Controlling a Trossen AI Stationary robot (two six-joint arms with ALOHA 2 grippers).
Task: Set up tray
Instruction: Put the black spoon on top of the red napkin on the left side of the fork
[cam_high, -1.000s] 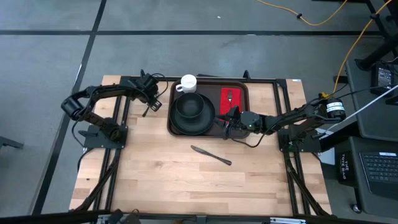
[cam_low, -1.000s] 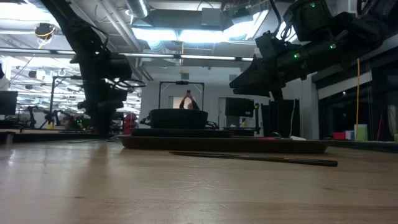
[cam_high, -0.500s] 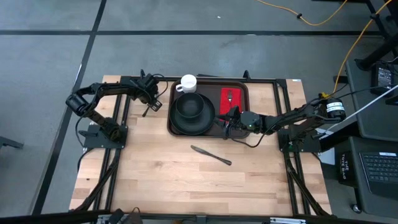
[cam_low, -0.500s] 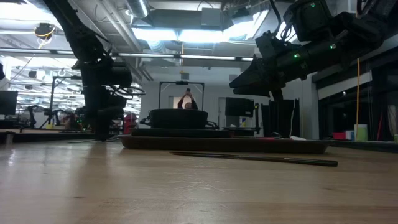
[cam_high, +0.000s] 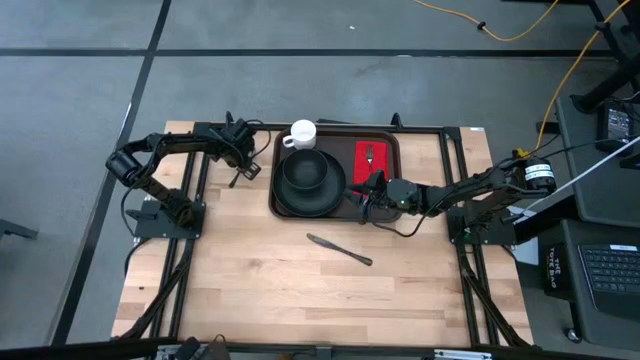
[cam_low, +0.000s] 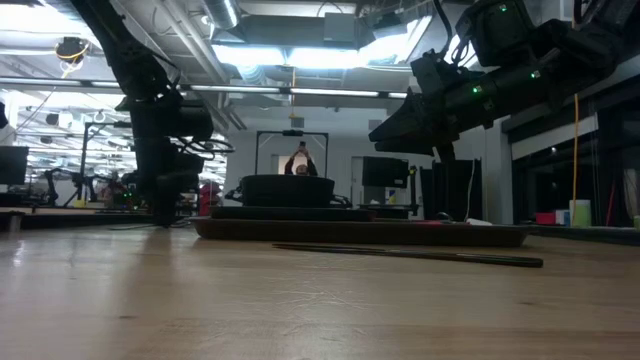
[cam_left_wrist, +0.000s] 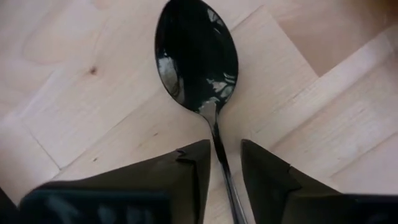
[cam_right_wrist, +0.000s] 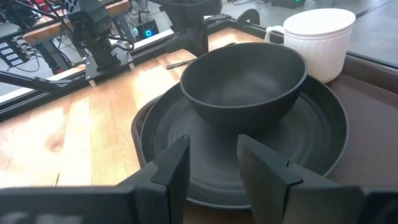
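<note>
The dark brown tray (cam_high: 388, 140) lies at the table's far middle. On it are a black plate (cam_high: 300, 203), a black bowl (cam_right_wrist: 245, 81), a white mug (cam_high: 303, 133) and a red napkin (cam_high: 367, 165) with a fork. Left of the tray, a dark spoon (cam_left_wrist: 196, 56) lies flat on the wood. My left gripper (cam_left_wrist: 225, 171) points down over it, open, its fingers on either side of the handle. My right gripper (cam_right_wrist: 211, 168) hovers open above the plate's right rim, with nothing between its fingers. My left gripper comes from above with one finger (cam_left_wrist: 193, 171) on each side of the spoon's handle (cam_left_wrist: 217, 146), just behind the bowl of the spoon. A narrow gap shows beside the handle. Whether a finger touches it I cannot tell. The spoon lies flat on the table.
A dark knife (cam_high: 340, 249) lies slanted on the bare wood near the table's middle, in front of the tray. Black frame rails (cam_high: 195, 180) run along both sides of the table. The low view shows the room behind.
My left gripper has sunk a little toward the spoon and then kept still.
</note>
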